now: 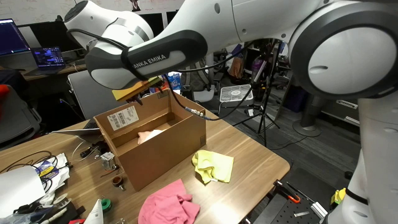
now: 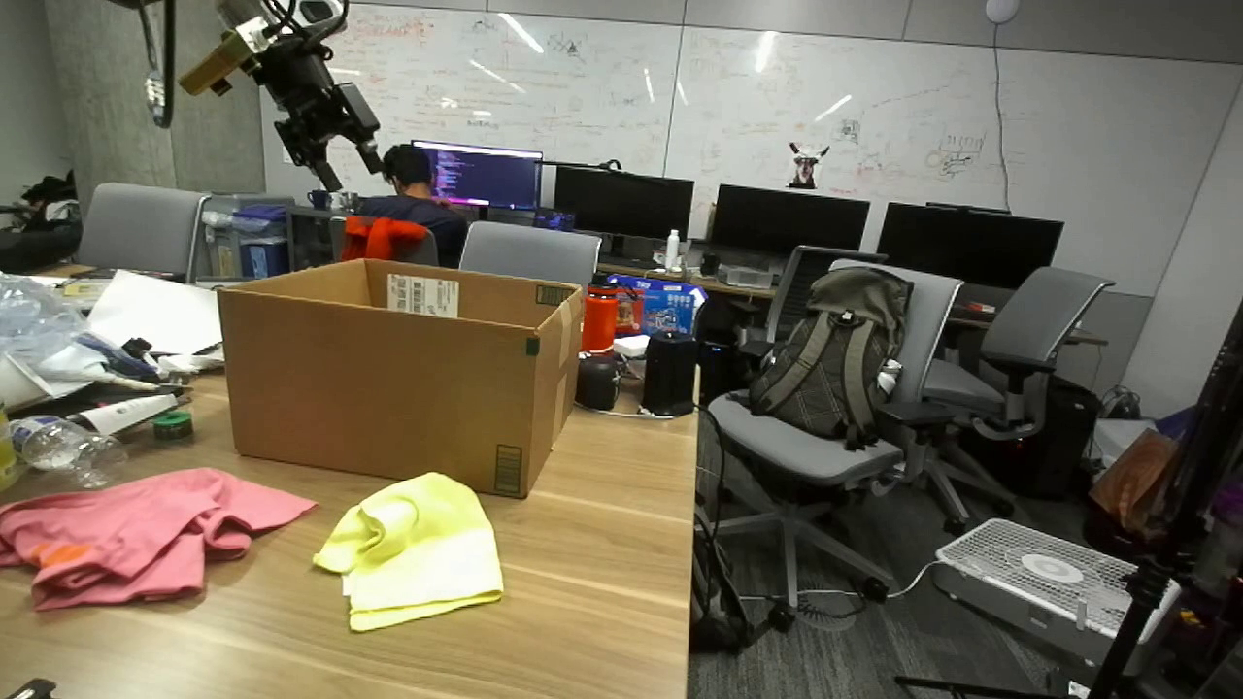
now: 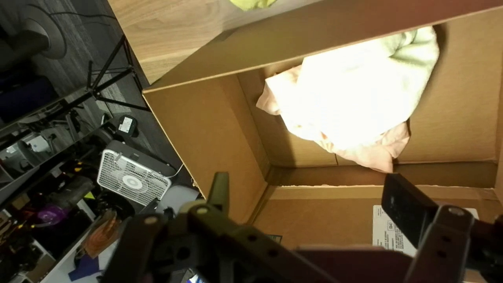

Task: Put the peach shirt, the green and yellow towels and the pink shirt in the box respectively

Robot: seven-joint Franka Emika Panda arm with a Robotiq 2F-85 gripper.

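The open cardboard box (image 1: 164, 155) stands on the table; it also shows in an exterior view (image 2: 388, 379) and the wrist view (image 3: 196, 118). Inside lies the peach shirt (image 3: 373, 155), partly under a pale green towel (image 3: 420, 51) that is mostly washed out by glare. The yellow towel (image 1: 217, 165) lies on the table in front of the box, also in an exterior view (image 2: 418, 553). The pink shirt (image 1: 169, 203) lies crumpled beside it, also in an exterior view (image 2: 146, 534). My gripper (image 3: 308, 186) is open and empty, above the box (image 2: 351, 170).
Cables, papers and tools clutter one side of the table, with a green tape roll (image 1: 106, 204) and a clear bottle (image 2: 68, 451). An orange bottle (image 2: 599, 316) stands behind the box. A tripod (image 1: 264, 115) stands on the floor past the table edge.
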